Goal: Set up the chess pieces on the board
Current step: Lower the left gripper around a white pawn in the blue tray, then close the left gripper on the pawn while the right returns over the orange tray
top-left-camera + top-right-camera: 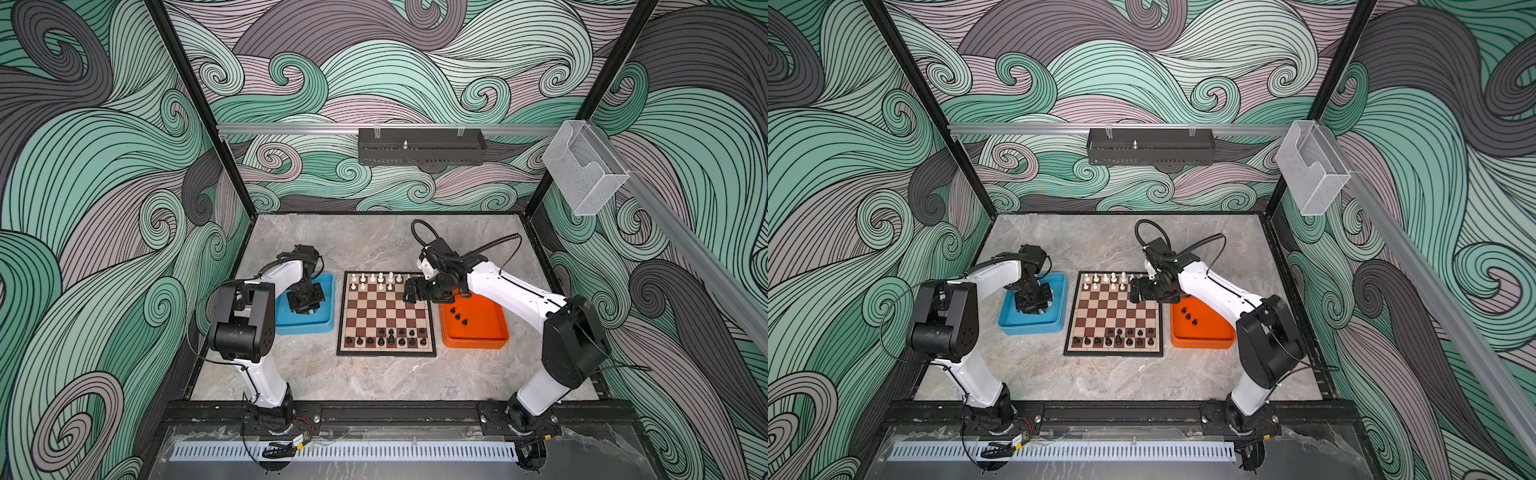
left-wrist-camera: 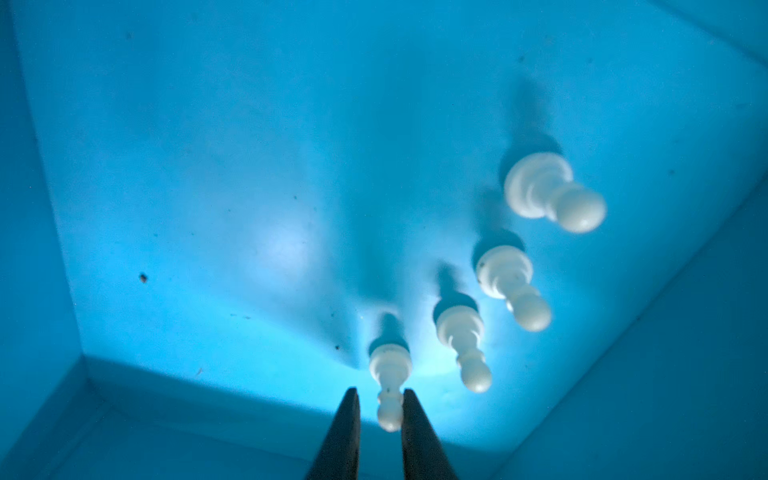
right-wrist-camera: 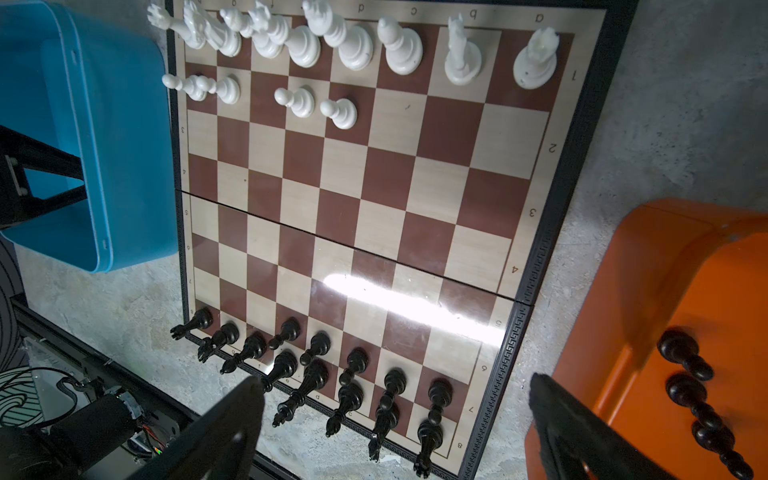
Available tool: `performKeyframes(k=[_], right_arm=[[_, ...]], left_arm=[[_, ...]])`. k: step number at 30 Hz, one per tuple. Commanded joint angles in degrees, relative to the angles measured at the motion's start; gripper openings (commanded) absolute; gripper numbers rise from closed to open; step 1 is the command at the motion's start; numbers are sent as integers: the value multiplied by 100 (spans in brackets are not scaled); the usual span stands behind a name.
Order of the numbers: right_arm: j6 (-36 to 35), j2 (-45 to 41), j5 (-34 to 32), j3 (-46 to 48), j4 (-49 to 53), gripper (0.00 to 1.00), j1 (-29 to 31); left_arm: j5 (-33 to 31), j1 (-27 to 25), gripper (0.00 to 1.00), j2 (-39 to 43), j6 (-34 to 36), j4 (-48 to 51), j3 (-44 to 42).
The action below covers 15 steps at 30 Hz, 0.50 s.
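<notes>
Several white pawns stand in the blue tray (image 2: 208, 166). My left gripper (image 2: 381, 392) is down in that tray (image 1: 305, 326). Its jaws are narrowed around the head of one white pawn (image 2: 390, 370): one finger touches it and a thin gap shows on the other side. The board (image 1: 388, 309) lies between the trays, with white chess pieces (image 1: 376, 280) on its far rows and black ones (image 1: 390, 336) on its near rows. My right gripper (image 1: 409, 293) hangs wide open over the board's far right edge, holding nothing (image 3: 397, 379).
An orange tray (image 1: 478, 332) right of the board holds three black pawns (image 1: 458, 316), which also show in the right wrist view (image 3: 690, 361). Both trays sit close against the board's sides. Bare marble tabletop (image 1: 374, 374) lies in front of the board.
</notes>
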<state>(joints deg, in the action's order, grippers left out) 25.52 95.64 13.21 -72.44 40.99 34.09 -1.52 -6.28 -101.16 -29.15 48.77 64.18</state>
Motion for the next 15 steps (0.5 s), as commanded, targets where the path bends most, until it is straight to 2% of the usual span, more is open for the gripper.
performKeyframes(k=[1, 15], right_arm=[[-77, -195, -106, 37, 105, 99, -37], [-91, -162, -89, 2, 114, 99, -52]], left_arm=[[-121, -38, 19, -79, -39, 48, 248], [-323, -40, 15, 297, 129, 439, 402]])
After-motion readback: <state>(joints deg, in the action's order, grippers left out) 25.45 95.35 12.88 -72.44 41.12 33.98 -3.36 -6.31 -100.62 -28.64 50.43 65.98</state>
